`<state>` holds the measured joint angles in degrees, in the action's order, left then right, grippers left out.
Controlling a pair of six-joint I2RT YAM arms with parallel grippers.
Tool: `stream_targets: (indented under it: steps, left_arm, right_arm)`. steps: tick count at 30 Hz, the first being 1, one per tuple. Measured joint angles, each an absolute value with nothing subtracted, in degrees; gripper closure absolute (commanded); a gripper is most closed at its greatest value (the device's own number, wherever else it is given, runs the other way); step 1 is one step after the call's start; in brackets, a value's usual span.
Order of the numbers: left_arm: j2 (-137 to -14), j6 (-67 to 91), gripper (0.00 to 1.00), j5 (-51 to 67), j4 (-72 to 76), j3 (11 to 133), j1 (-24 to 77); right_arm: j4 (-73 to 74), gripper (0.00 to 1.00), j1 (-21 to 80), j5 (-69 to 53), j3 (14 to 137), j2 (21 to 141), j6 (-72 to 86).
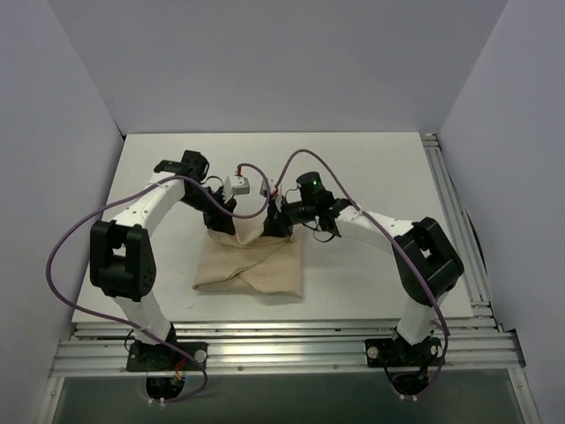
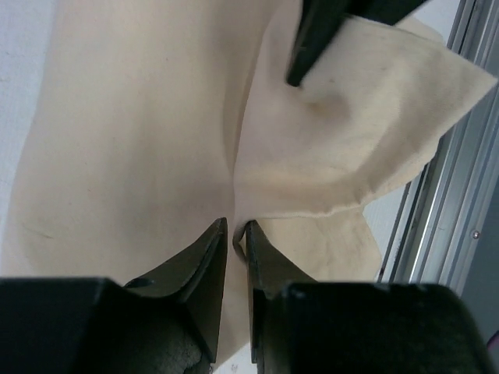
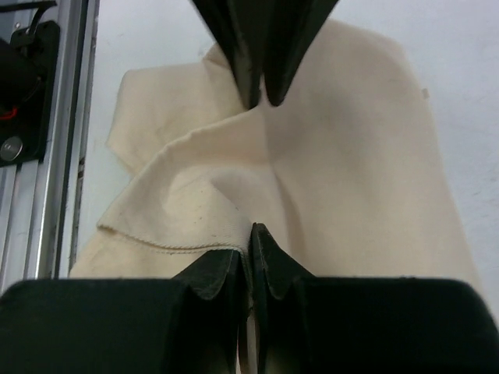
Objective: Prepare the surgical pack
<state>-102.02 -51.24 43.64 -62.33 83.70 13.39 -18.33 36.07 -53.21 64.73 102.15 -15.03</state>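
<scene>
Cloth (image 1: 252,269) folded on table (image 1: 353,168); far edge ridged up. R gripper (image 3: 248,232) clamped on ridge; L gripper (image 2: 235,227) jaws a slit apart astride it, grip: cannot tell.

R gripper (image 3: 248,238) at bottom, jaws shut on a raised fold of tan cloth (image 3: 351,171). L gripper (image 3: 261,97) opp. at top, tips close together on same ridge. Cloth lies on white table (image 3: 452,47); alu rail (image 3: 54,156) runs along table edge nr a cloth corner.

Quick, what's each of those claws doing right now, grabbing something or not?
Left gripper: jaws barely apart around a fold of the tan cloth; grip cannot be told.
Right gripper: closed, pinching the tan cloth's edge.
</scene>
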Motion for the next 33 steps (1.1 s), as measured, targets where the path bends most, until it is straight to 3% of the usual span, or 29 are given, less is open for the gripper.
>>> stream_targets:
  steps: [3, 8, 12, 13, 15, 16, 19, 23, 26, 28, 33]
  left_arm:
    - [-101.3, -51.4, 0.67, 43.7, -62.6, 81.5, 12.6]
    - [-99.6, -51.4, 0.42, 44.5, -63.7, 80.1, 11.7]
    - [-98.0, -46.6, 0.37, 44.8, -62.6, 80.1, 8.6]
    - [-97.8, -44.7, 0.37, 44.4, -61.9, 80.1, 7.7]
    - [-97.8, -40.6, 0.36, 43.0, -59.4, 80.0, 6.2]
    - [-97.8, -38.4, 0.36, 41.8, -57.9, 79.7, 5.7]
    - [-98.4, -32.5, 0.35, 38.2, -54.7, 79.0, 5.6]
    - [-100.0, -27.3, 0.34, 34.0, -51.3, 78.3, 5.9]
    - [-100.9, -25.7, 0.35, 31.9, -50.3, 77.5, 6.0]
    - [-101.6, -25.1, 0.39, 31.2, -49.9, 76.8, 6.2]
    - [-102.1, -24.6, 0.57, 30.4, -49.3, 74.4, 6.7]
  right_arm:
    - [-18.1, 1.00, 39.0, -50.5, 59.9, 98.8, -14.7]
    - [-19.5, 1.00, 44.1, -43.9, 54.2, 95.1, -13.5]
    - [-22.7, 0.95, 49.5, -37.8, 48.5, 94.5, -12.5]
    - [-23.1, 0.86, 50.5, -36.2, 47.2, 94.5, -12.3]
    - [-23.2, 0.76, 52.4, -33.4, 45.9, 94.9, -11.9]
    - [-23.4, 0.60, 53.1, -32.0, 45.8, 95.3, -11.9]
    - [-23.8, 0.41, 54.0, -27.9, 46.1, 95.3, -11.6]
    - [-20.1, 0.25, 56.3, -19.9, 46.7, 92.7, -11.3]
    - [-14.7, 0.22, 60.0, -11.9, 47.7, 88.1, -11.1]
    - [-12.2, 0.09, 62.3, -7.1, 48.5, 84.4, -10.7]
    - [-8.7, 0.00, 65.5, 3.0, 49.7, 74.8, -10.0]
